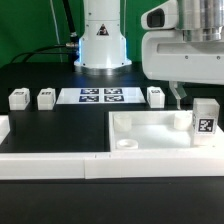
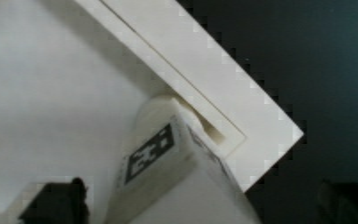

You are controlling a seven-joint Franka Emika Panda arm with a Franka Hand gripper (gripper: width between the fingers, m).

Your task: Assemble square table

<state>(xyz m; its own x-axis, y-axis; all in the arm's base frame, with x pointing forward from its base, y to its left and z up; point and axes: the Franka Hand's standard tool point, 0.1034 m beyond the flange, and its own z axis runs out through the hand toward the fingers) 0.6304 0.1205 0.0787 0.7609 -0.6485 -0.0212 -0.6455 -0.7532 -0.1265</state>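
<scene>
The square table's top (image 1: 150,135) is a white slab with a raised rim, lying at the front on the exterior view's right. One white tagged leg (image 1: 205,120) stands upright in its corner on that side. My gripper (image 1: 198,96) hangs just above this leg. In the wrist view the leg (image 2: 167,160) sits between my two dark fingertips (image 2: 55,200), with a gap on each side, over the slab's corner (image 2: 51,90). The jaws are open and hold nothing. Three more legs (image 1: 18,98), (image 1: 46,98), (image 1: 155,96) stand loose on the black table further back.
The marker board (image 1: 100,96) lies flat between the loose legs, in front of the arm's white base (image 1: 100,45). A long white rail (image 1: 40,162) runs along the front edge on the exterior view's left, and it touches the slab.
</scene>
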